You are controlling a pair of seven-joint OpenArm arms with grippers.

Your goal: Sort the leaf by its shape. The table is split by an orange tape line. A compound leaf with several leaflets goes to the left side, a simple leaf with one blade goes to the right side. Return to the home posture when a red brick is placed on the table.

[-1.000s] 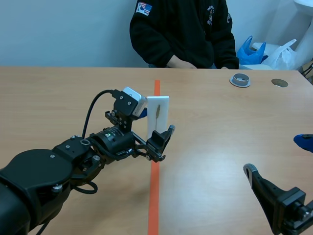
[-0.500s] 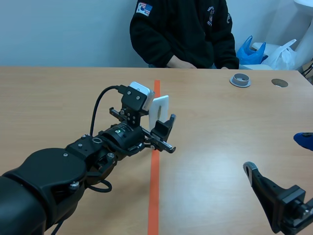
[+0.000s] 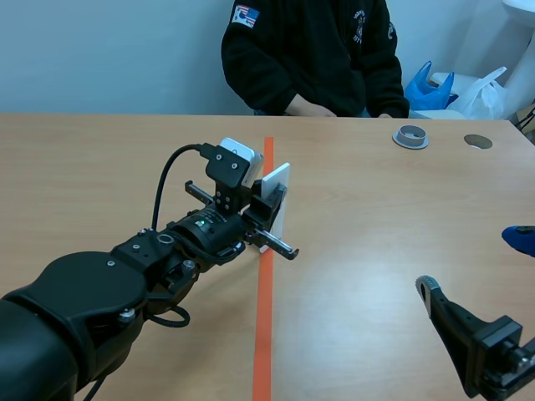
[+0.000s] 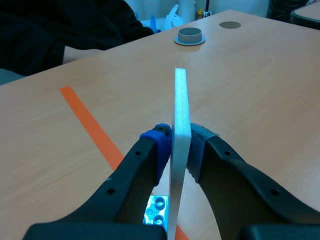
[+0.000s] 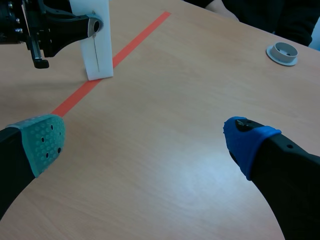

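Left hand [image 4: 176, 142] is clamped on the white card [image 3: 282, 175], w/ a pad flat against each face: the blue pad [image 4: 159, 136] on one side, the grey-green one on the other. Nothing else is in it. From its own wrist view the card shows edge-on, i.e. the thin edge points straight ahead of the hand and the long axis stands upright. The bottom edge looks to sit on the table [image 3: 100, 167], right on the orange tape line [image 3: 264, 334]. So the card is on neither side, just on the border.

The leaf [image 5: 94, 54] is only a thin dark streak on the face turned toward the right wrist view. It's too small to read leaflets for sure, but one narrow streak prob. means a simple blade. If so, the move is a short shift across the line to the right side, card kept upright or laid down there. The left arm is far nearer, since it holds the thing.

Right hand [image 5: 145, 142] sits low at the right, well apart from the card, fingers spread wide, empty. Farther over on the right side lies a grey ring [image 3: 410, 136], near the person [image 3: 309, 58] sitting across. Not in the way, I'd say.
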